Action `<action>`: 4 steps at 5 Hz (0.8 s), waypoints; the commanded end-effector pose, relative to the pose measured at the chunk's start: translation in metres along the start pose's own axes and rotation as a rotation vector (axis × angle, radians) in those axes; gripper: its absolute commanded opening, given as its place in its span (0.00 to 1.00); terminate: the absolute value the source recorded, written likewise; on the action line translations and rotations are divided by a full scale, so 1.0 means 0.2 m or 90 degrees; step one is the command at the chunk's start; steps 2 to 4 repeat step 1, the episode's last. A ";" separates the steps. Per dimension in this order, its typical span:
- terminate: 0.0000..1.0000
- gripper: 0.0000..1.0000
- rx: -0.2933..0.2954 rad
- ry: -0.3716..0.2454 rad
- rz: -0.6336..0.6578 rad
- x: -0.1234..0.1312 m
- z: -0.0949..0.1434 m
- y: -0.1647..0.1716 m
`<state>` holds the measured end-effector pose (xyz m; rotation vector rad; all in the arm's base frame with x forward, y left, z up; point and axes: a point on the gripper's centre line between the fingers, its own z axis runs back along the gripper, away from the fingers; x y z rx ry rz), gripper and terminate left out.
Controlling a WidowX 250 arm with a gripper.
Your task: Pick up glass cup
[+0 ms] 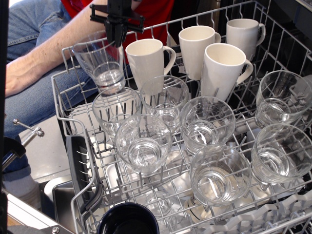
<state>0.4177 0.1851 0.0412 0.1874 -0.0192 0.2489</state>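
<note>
My black gripper (117,38) hangs at the top left, shut on the right rim of a clear glass cup (101,64). The cup is lifted above the wire rack (68,117) and tilts a little, its thick base at about the level of the tumblers below. Several more clear glass tumblers stand in the rack, the nearest (117,109) right under the held cup.
Several white handled mugs (148,61) stand at the back of the rack, one right beside the held cup. A person in jeans and a red top (44,44) sits behind the rack at left. A dark blue cup (127,220) is at the bottom front.
</note>
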 end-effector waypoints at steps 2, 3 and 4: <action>1.00 0.00 0.081 -0.144 -0.021 0.13 0.55 0.12; 1.00 0.00 0.081 -0.144 -0.021 0.13 0.55 0.12; 1.00 0.00 0.081 -0.144 -0.021 0.13 0.55 0.12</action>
